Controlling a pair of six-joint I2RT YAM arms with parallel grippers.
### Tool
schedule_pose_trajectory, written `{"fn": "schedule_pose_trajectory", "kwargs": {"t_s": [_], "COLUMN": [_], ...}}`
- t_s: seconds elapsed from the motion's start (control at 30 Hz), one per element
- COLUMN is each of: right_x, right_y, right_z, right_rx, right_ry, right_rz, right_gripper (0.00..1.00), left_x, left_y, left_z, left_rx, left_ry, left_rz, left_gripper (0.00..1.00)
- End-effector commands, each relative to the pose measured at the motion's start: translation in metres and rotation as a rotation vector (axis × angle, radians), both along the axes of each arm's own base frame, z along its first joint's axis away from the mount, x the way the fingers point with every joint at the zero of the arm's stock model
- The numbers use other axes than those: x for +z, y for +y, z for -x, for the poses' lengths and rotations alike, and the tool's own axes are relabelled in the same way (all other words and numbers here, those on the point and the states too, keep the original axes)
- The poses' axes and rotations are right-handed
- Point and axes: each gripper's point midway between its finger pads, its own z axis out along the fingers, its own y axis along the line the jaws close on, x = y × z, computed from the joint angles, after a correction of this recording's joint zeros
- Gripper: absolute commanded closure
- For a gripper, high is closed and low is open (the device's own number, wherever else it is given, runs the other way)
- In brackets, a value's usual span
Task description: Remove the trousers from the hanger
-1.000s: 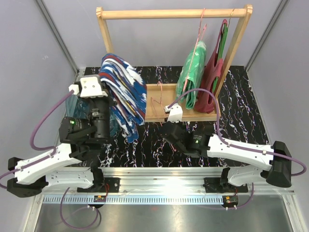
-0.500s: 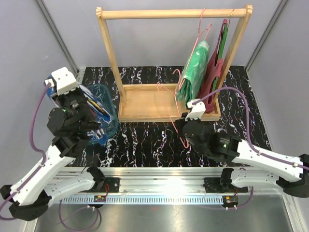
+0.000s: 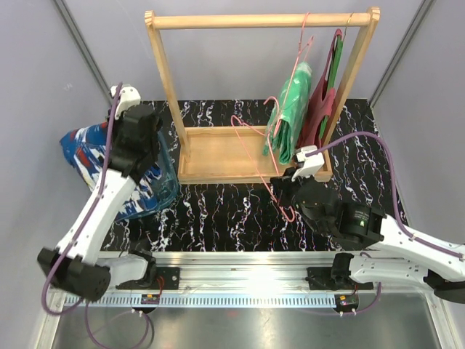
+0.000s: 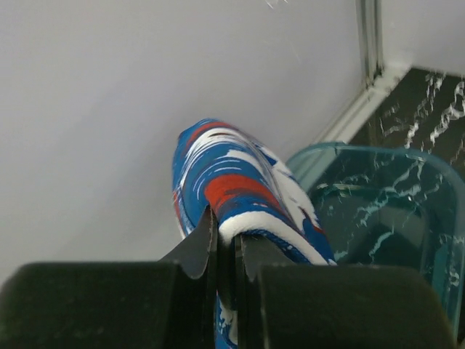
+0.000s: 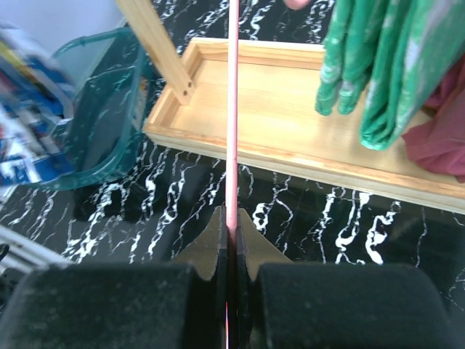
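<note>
On the wooden rack (image 3: 261, 20), the green trousers (image 3: 290, 109) are hung from a pink hanger (image 3: 301, 51) beside a maroon garment (image 3: 320, 120), not yet removed. The blue trousers (image 4: 232, 182), pinched tight in the left gripper (image 4: 225, 236), are held by the teal bin (image 4: 378, 203), seemingly for dropping in. A bare pink hanger (image 5: 232, 109) is clamped in the right gripper (image 5: 231, 222), well apart from the blue cloth. Counted: two trousers, two pink hangers, one bin.

I see plain grey walls (image 3: 218, 65) closing in the cell on three sides, evenly lit. The tabletop (image 3: 218, 211) is black with white marble veining; a pale wooden rack (image 3: 254, 21) stands at its back, and an aluminium rail (image 3: 240, 260) runs along the near edge, catching glare.
</note>
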Motion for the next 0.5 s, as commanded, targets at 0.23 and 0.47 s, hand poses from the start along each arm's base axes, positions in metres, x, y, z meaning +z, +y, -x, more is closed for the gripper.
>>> {"fn": "schedule_pose_trajectory", "kwargs": {"t_s": [0.23,0.47], "right_x": [0.048,0.055], "right_y": [0.014,0.02], "right_z": [0.009,0.014], "right_rx": [0.112,0.163], "right_ry": [-0.063,-0.065], "right_rz": [-0.117,-0.121], "right_gripper": [1.0,1.0], "left_x": [-0.131,-0.175], "left_y": [0.018,0.035], "left_z": [-0.121,-0.137], "left_rx": [0.141,0.264], "left_ry": [0.349,0.476], "left_rz": [0.197,0.148], "left_gripper": [1.0,1.0]}}
